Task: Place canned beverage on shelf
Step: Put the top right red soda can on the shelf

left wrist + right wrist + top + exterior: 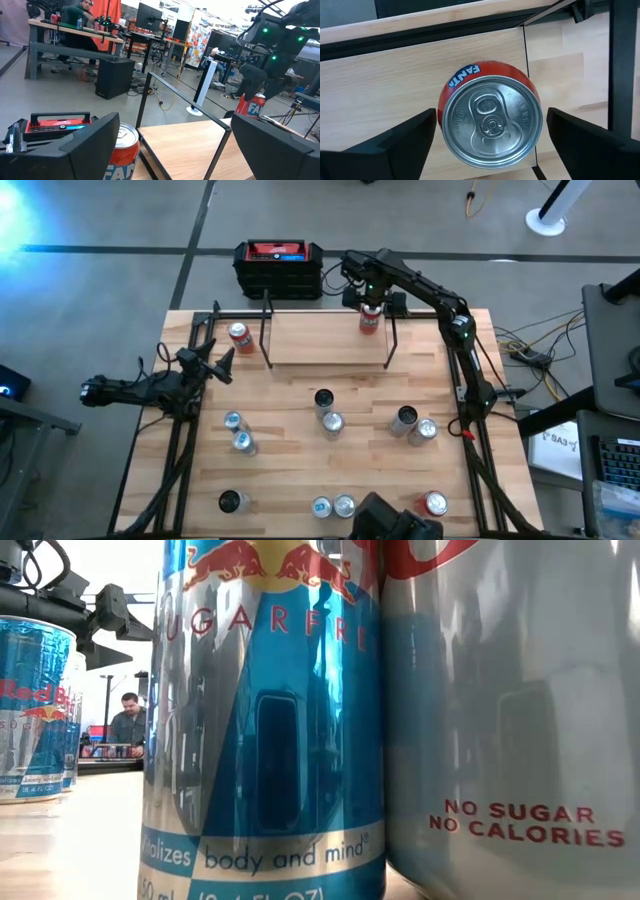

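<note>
An orange Fanta can (pixel 490 118) stands upright on the shelf (pixel 325 335), near the right end of its light wood board in the upper middle of the high view. The right gripper (pixel 490 137) sits directly above it, its fingers spread wide on either side of the can's rim with visible gaps, not touching. The left gripper (pixel 222 365) waits at the left edge of the table (pixel 300 455), fingers open and empty; a second orange can (pixel 239 336) stands on the table just off the shelf's left end.

The low view is almost wholly blocked by two close cans, so little of the table shows there. Counting from above: one can on the shelf and eleven on the table, several too small to read. A black box with a red top (pixel 279 267) sits beyond the table's far edge. Behind are desks, monitors and a seated person (pixel 80 15).
</note>
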Tool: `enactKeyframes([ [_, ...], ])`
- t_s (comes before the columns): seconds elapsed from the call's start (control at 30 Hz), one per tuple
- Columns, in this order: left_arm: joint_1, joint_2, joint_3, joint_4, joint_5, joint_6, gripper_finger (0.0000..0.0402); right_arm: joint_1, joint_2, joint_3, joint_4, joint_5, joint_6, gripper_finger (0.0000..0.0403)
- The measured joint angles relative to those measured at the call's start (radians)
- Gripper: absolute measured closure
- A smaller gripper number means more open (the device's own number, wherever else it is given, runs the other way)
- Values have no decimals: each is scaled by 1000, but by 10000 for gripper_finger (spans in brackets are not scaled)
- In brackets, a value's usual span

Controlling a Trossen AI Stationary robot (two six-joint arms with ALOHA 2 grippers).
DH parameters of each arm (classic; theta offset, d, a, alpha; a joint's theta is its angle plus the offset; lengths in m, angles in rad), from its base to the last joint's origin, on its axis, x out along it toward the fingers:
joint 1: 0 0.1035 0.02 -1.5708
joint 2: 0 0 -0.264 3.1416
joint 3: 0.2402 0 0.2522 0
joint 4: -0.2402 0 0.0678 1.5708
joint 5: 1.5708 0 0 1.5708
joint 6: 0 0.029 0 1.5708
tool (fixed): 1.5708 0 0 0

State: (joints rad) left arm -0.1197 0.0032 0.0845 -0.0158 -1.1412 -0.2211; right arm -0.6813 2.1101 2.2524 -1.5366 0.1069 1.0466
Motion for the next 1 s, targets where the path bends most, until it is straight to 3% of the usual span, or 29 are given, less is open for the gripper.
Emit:
enactKeyframes([
  [0.27, 0, 0, 0, 0, 0, 0, 33, 21, -1, 0, -25, -2, 0, 39],
  [0.67, 0, 0, 0, 0, 0, 0, 33, 81, -2, 0, -31, 176, 69, 39],
  [1.0, 0, 0, 0, 0, 0, 0, 33, 81, -2, 0, -12, 204, 87, 40],
])
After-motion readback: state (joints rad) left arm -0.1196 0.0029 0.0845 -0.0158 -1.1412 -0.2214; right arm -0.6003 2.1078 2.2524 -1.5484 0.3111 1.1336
